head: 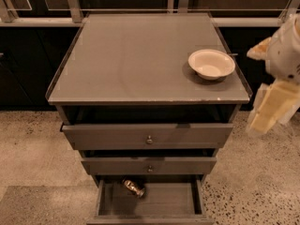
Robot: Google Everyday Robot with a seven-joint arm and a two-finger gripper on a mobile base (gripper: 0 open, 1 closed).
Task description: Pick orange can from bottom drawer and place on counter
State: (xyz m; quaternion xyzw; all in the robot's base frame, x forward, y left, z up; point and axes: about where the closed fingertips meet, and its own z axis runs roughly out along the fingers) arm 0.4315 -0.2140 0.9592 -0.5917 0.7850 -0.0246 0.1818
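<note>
The orange can [133, 187] lies on its side in the open bottom drawer [178, 201], at the back left, partly under the drawer above. The counter [136, 60] is the flat grey top of the cabinet. My gripper [263, 122] hangs at the right edge of the view, beside the counter's front right corner and well above and to the right of the can. It holds nothing that I can see.
A cream bowl [211, 63] sits on the counter near its right edge. The two upper drawers [148, 136] are pulled slightly out and overhang the back of the bottom drawer. Speckled floor surrounds the cabinet. Dark cabinets and a railing stand behind it.
</note>
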